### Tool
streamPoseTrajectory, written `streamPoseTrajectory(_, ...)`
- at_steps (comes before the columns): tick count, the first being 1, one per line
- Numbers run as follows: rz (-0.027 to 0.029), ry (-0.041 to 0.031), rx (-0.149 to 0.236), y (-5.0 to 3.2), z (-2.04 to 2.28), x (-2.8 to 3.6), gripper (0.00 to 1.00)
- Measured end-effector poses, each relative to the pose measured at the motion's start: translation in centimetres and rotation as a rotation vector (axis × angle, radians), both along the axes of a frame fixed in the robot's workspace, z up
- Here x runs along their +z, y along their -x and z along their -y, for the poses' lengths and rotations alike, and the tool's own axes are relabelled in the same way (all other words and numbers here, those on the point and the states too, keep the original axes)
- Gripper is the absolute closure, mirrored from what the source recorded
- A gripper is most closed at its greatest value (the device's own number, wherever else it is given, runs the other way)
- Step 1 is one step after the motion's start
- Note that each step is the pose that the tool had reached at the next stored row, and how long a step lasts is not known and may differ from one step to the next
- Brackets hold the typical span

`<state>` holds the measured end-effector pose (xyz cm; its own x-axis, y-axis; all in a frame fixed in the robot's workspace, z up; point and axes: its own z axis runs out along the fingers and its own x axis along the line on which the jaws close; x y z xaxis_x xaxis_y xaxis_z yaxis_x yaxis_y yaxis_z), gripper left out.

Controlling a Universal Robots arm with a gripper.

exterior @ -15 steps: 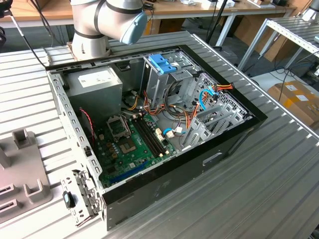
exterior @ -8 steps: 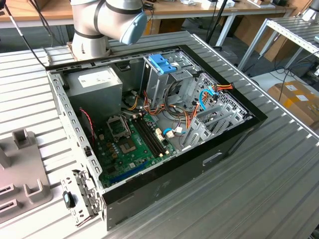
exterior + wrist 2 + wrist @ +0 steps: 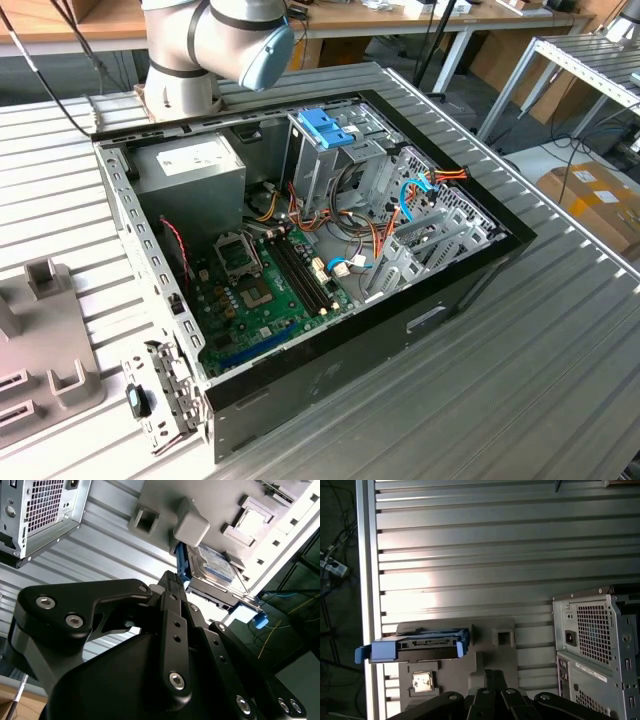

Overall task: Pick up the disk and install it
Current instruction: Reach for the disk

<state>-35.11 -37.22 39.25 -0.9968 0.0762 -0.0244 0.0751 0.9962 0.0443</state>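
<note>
1. The pincer (image 3: 494, 672) is drawn narrow, its two black fingertips side by side with nothing between them.
2. The disk (image 3: 420, 644), silver metal in its light-blue frame, sits out beyond those tips and off to one side, clear of any touch.
3. It rests on a grey holder (image 3: 487, 647), which lies straight ahead of the pincer on the ribbed metal table (image 3: 470, 555).
4. The open computer case (image 3: 350, 350) stands on the pincer's other side, well apart from the disk.
</note>
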Motion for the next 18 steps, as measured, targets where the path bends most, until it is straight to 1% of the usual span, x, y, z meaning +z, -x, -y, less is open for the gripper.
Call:
streamPoseTrajectory(6,0.0001,0.0,0.0,0.71,0.0,-0.01,0.89)
streamPoseTrajectory(18,0.0,0.0,0.0,1.39,0.0,-0.01,0.89)
